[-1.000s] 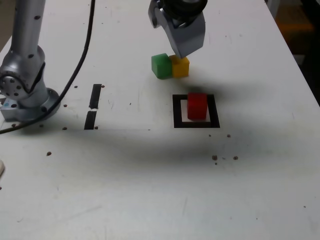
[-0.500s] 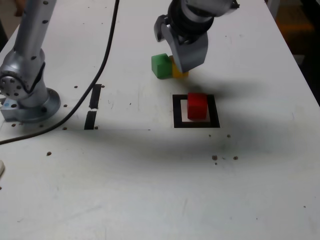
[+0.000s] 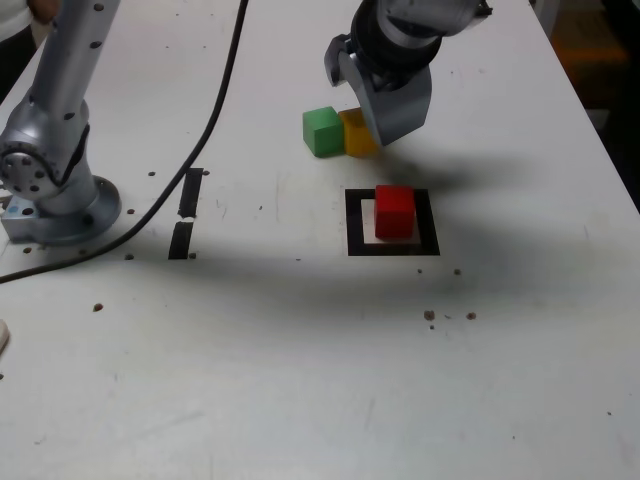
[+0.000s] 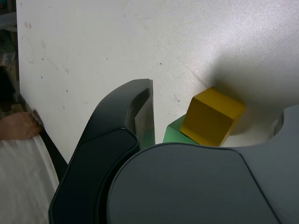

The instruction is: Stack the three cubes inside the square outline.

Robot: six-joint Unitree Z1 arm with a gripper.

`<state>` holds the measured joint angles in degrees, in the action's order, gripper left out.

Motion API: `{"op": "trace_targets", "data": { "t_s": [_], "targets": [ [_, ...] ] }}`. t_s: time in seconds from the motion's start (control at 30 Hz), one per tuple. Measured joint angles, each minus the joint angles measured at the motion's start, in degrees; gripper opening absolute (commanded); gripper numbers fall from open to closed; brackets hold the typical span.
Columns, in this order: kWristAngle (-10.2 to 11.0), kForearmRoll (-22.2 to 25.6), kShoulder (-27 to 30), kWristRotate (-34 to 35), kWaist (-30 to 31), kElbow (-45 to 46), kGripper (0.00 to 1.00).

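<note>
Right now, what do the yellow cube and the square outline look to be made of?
Yellow cube: probably painted wood or plastic, with an even matte colour, crisp edges and no grain showing. Square outline: seemingly black tape stuck flat on the table, thick dull strips with no raised height.

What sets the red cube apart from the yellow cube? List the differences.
The red cube sits inside the black square outline; the yellow cube sits outside it. The red cube stands alone; the yellow one touches the green cube. The red cube is in full view; the gripper partly hides the yellow one. Both look equal in size and rest on the table.
</note>
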<state>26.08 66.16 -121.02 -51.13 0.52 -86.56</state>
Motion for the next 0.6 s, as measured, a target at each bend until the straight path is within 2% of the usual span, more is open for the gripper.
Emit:
{"op": "trace_targets", "data": {
  "t_s": [0.27, 0.37, 0.6],
  "targets": [
    [-0.99, -2.34, 0.02, -1.62, -1.23, 1.82, 0.95],
    [-2.68, -4.71, 0.04, -3.55, -2.26, 3.17, 0.95],
    [-5.01, -7.06, 0.11, -6.81, -3.56, 4.15, 0.95]
  ]
}}
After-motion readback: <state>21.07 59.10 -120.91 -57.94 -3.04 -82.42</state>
